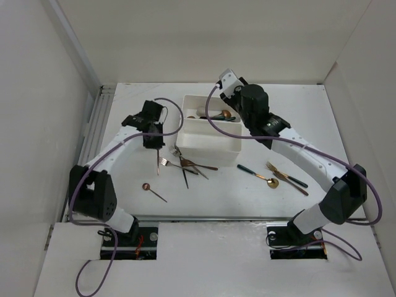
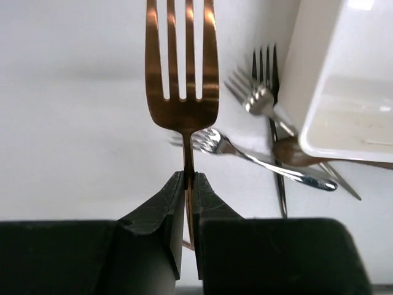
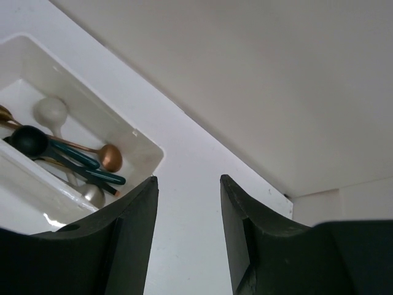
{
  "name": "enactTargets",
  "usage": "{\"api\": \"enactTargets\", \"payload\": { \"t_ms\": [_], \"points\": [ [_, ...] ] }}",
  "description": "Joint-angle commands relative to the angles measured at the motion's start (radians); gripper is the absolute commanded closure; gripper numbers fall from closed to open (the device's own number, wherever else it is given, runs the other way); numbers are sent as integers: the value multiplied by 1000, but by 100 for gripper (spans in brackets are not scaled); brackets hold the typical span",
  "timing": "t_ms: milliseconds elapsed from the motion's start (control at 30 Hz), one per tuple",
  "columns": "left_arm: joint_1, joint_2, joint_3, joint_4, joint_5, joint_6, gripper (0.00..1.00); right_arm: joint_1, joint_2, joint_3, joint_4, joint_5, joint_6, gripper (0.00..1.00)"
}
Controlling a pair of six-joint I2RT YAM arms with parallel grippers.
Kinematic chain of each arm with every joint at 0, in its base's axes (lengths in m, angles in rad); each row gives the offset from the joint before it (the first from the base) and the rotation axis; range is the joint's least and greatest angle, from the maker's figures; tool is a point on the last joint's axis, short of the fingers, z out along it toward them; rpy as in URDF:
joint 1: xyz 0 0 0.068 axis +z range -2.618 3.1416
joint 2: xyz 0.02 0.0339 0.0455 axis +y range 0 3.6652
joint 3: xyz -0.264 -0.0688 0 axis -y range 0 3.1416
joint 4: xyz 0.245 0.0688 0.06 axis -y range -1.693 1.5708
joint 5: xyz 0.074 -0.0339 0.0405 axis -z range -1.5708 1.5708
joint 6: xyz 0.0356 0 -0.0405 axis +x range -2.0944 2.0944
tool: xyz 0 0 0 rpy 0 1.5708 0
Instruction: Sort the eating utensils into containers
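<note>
Left of the left jaws the counter (image 2: 67,135) lay bare; to their right, crossed forks (image 2: 255,101) and the tray wall (image 2: 319,74) blocked passage.

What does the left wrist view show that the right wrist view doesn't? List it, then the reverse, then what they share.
Left wrist only: the left gripper shut on a copper fork, with a silver fork and a black fork on the table beyond. Right wrist only: the right gripper open and empty, plus a copper spoon and a black spoon inside a tray compartment. Both: the white tray and the table.
</note>
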Motion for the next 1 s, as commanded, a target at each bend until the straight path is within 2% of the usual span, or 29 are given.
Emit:
{"api": "enactTargets", "payload": {
  "t_ms": [0, 100, 133, 233, 333, 500, 600, 733, 967],
  "points": [
    [21, -100, 84, 63, -73, 207, 100, 9, -92, -30, 88, -59, 59, 49],
    [-40, -122, 128, 188, -56, 431, 100, 0, -138, -82, 111, -114, 134, 49],
    [-66, -99, 191, 232, -56, 566, 100, -19, -152, -94, 111, -125, 162, 49],
    [-152, -33, 329, 267, -47, 741, 100, -75, -222, -153, 120, -160, 266, 49],
    [-226, 71, 412, 285, -27, 912, 100, -123, -293, -225, 130, -179, 290, 49],
    [-336, 243, 504, 331, -27, 1015, 100, -154, -400, -324, 130, -159, 290, 49],
    [-372, 304, 504, 365, -27, 1036, 100, -180, -479, -380, 130, -148, 300, 45],
    [-395, 341, 451, 452, -37, 1058, 100, -229, -529, -409, 91, -199, 323, 41],
    [-413, 334, 382, 440, 4, 1058, 100, -253, -539, -400, -1, -233, 343, 38]
  ]
}}
